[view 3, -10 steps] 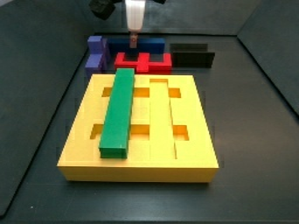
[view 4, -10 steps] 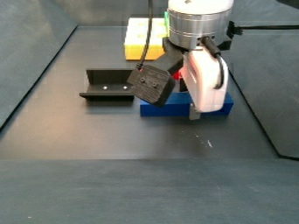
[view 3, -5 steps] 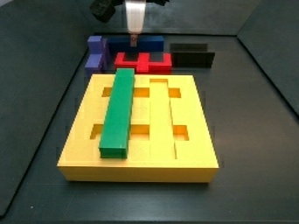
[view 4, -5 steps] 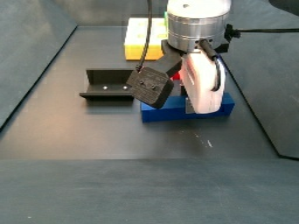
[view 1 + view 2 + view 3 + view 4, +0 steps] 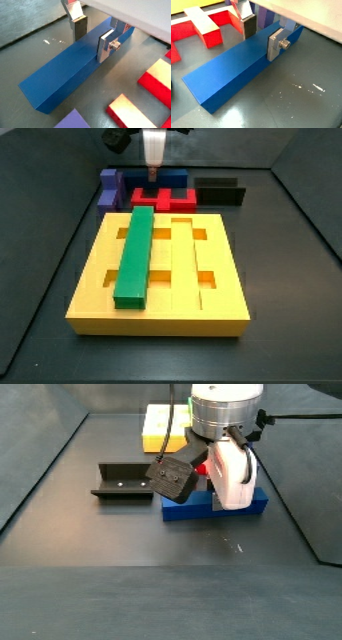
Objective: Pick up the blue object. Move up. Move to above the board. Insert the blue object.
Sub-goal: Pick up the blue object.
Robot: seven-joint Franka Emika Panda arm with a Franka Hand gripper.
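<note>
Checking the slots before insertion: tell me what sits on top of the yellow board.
In a side view, a green bar lies in the leftmost groove of the board; the other grooves look empty. The groove floor beneath it is hidden. The gripper is beyond the board.

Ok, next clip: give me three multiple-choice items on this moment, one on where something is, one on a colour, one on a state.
1. Where is the gripper?
A. Over the board
B. Down at the blue object, behind the board
C. At the fixture

2. What colour is the bar lying in the board's groove?
A. Green
B. Red
C. Purple

3. Where is the blue object?
A. Lifted clear
B. In the board
C. On the floor, a finger on each long side

Answers:
1 B: in a side view the gripper is low, behind the board, and in a wrist view it straddles the blue object.
2 A: the green bar fills one groove.
3 C: both wrist views show it flat on the floor between the fingers.
</note>
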